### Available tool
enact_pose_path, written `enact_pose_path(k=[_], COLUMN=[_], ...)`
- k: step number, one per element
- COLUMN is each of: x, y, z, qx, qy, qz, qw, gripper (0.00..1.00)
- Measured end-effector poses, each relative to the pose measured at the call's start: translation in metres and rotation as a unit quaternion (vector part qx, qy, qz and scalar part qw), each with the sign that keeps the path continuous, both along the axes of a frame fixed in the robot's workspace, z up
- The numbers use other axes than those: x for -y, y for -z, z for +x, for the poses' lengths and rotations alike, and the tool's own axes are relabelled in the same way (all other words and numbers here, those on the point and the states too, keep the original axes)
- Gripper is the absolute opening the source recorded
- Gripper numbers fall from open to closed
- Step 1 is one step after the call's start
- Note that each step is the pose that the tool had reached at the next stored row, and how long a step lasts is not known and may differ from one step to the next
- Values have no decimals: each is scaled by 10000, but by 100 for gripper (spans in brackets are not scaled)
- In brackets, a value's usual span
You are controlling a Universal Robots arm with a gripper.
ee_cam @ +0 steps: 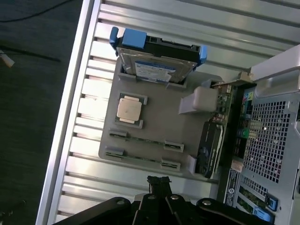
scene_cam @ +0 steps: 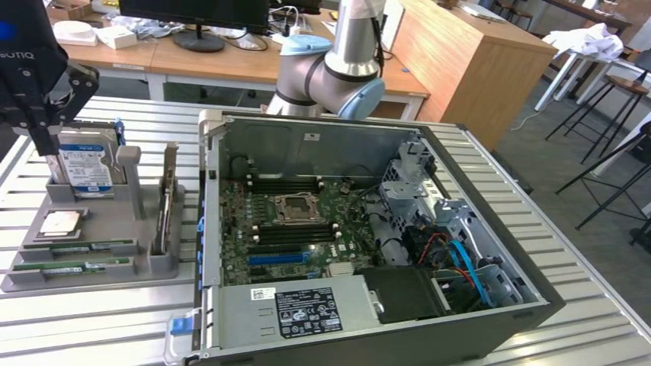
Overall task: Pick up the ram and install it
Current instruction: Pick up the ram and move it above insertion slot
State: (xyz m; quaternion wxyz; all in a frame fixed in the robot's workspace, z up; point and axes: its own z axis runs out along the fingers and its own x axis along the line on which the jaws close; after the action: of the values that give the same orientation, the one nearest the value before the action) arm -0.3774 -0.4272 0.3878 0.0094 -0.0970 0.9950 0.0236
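Two rams lie side by side in slots of the grey holder tray (scene_cam: 142, 263), each a thin green stick: one ram (scene_cam: 81, 247) (ee_cam: 145, 139) and a second ram (scene_cam: 72, 266) (ee_cam: 140, 158) nearer the tray's edge. My black gripper (scene_cam: 46, 164) (ee_cam: 158, 183) hangs shut with nothing in it. It is high above the tray's near end, by the rams, well apart from the upright hard drive. The open computer case (scene_cam: 428, 137) sits at the exterior view's right of the tray, its motherboard (scene_cam: 290, 229) facing up.
The tray also holds a silver processor chip (scene_cam: 59, 223) (ee_cam: 129, 108) and an upright graphics card (scene_cam: 166, 206) (ee_cam: 208, 147). A blue slot (scene_cam: 277, 258) lies on the motherboard. A slatted metal table (scene_cam: 102, 320) carries everything. My arm's base (scene_cam: 325, 76) stands behind the case.
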Motion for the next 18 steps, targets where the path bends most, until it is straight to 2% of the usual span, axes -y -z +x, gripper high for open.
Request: enact_pose_path(k=[5,9,14,18], x=[0,0,0,0], y=[0,0,1,1], z=[0,0,0,0], qx=[0,0,0,0], qy=[-373,-699,-1114,-1459], qz=[-3,-7,-11,-14], qw=[9993,9976,9938,9893], gripper=[10,10,10,10])
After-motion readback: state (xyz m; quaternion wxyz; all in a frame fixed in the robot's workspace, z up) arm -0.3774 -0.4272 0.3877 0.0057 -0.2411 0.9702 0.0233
